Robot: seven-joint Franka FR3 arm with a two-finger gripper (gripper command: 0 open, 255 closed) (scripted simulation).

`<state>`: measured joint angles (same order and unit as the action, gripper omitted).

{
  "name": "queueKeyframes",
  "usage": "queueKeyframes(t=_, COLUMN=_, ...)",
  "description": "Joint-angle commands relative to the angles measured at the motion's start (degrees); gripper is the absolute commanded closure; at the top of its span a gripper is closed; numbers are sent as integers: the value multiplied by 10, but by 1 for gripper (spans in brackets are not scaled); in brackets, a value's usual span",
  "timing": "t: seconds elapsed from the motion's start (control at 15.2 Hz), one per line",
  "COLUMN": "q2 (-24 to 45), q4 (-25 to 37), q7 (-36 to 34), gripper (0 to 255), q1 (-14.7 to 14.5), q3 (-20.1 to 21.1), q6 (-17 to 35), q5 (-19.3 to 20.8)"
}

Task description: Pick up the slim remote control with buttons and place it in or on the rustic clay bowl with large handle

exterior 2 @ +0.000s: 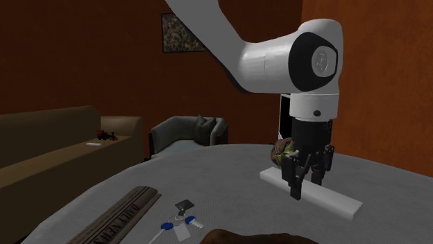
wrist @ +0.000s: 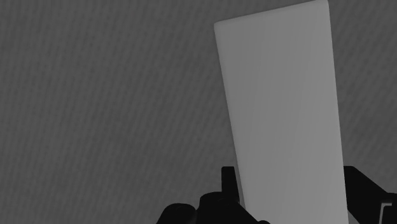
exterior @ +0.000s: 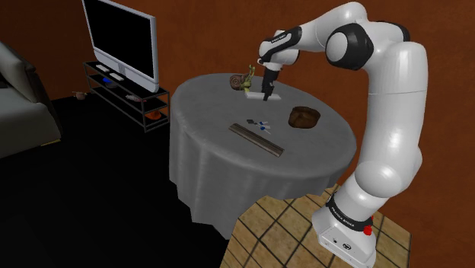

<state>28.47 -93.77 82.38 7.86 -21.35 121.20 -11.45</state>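
The remote [exterior: 272, 98] is drawn as a plain white flat slab lying on the grey tablecloth, towards the far side of the round table. My black gripper [exterior: 266, 96] points straight down onto it. In the second exterior view the gripper [exterior 2: 300, 188] stands on the remote [exterior 2: 333, 197] near its middle. In the wrist view the remote [wrist: 280, 95] runs between my fingers [wrist: 229, 183], which clasp its long edges, so the gripper [wrist: 289, 184] is shut on it. The brown bowl [exterior: 303, 117] sits on the table close by, toward the arm's stand, and its rim [exterior 2: 257, 237] also shows in the second exterior view.
A brown snail-like ornament [exterior: 243, 80] stands just behind the gripper. A rolled-up newspaper and a small bunch of keys [exterior: 256, 124] lie nearer the front of the round table [exterior: 205, 164]. A TV [exterior: 122, 38] on a rack and a sofa [exterior: 19, 99] stand beyond.
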Motion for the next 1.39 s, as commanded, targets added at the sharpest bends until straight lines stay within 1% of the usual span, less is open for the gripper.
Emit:
queueKeyframes(t=0.0, q2=-7, q4=6, q7=-2, gripper=255, q1=-1, q3=-2, q6=-13, q5=3)
queueKeyframes(t=0.66, q2=-33, q4=47, q7=-10, gripper=255, q1=-3, q3=-8, q6=-77, q5=16)
queueKeyframes(t=1.32, q2=-47, q4=104, q7=-16, gripper=255, q1=-1, q3=-12, q6=-147, q5=23)
